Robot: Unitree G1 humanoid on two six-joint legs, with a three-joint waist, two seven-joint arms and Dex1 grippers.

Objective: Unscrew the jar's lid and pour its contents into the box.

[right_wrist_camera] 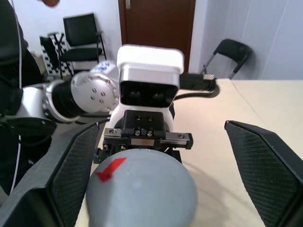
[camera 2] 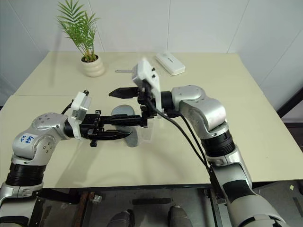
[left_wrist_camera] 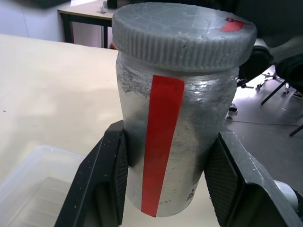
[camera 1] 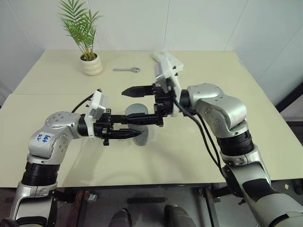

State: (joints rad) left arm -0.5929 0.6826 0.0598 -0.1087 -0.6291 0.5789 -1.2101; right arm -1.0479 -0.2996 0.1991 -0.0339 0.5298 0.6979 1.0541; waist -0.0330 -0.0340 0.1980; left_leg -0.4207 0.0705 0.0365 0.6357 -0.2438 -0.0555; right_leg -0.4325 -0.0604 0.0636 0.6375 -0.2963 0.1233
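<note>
While left claw (left_wrist_camera: 165, 189) grips jar (left_wrist_camera: 175, 127) (capped).

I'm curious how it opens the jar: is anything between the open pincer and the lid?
Nothing visible. The right pincer stands open with its fingers on either side of the grey lid, bare gaps between them. The left pincer holds the jar below.

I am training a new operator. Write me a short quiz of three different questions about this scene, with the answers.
1. True or false: the lid is already off the jar.
2. Which gripper holds the jar: A left, B right?
3. Fill in: the right gripper's fingers stand ____ around the lid.

Key: 1 false, the lid is on; 2 A; 3 open, not touching it.
</note>
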